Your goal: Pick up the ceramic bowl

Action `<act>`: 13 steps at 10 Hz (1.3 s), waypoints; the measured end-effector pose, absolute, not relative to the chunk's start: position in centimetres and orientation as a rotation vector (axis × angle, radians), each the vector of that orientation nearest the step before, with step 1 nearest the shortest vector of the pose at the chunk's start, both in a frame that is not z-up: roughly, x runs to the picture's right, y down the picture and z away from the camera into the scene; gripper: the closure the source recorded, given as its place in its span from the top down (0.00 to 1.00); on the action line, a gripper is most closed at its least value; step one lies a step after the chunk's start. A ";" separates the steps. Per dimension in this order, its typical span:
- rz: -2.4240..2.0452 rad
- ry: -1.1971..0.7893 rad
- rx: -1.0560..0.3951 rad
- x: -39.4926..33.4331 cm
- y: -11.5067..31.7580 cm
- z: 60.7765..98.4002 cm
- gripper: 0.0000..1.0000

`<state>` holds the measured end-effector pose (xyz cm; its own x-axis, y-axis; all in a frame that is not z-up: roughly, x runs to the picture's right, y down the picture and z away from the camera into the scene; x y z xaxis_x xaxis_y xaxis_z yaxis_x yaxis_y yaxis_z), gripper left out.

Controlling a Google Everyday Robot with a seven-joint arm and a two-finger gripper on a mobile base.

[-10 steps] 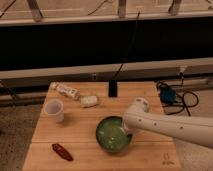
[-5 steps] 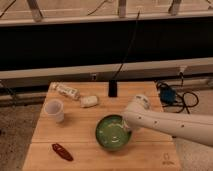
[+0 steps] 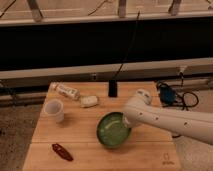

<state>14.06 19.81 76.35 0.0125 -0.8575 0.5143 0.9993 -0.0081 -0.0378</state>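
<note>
Fingers of my gripper (image 3: 123, 121) are hidden behind my own white forearm (image 3: 170, 120), so I cannot tell how wide they stand. They seem to sit at the ceramic bowl's (image 3: 112, 131) rim, at its three o'clock side. That green bowl hangs tilted above the wooden table (image 3: 85, 150), just right of centre. At ten o'clock from it stands a translucent white cup (image 3: 54, 110); a small white packet (image 3: 89, 101) lies at eleven, a dark red object (image 3: 62, 151) at eight.
</note>
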 end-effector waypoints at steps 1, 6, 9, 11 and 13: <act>-1.529 -0.387 -0.451 14.1 19.5 76.4 0.00; -1.547 -0.369 -0.440 14.2 17.2 75.3 0.00; -1.558 -0.365 -0.436 14.1 16.5 74.8 0.00; -1.564 -0.366 -0.432 14.1 16.1 74.5 0.00; -1.572 -0.361 -0.428 14.1 15.6 74.2 0.00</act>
<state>14.11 15.63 74.23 -0.0256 -0.8765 0.4807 0.9984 -0.0463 -0.0313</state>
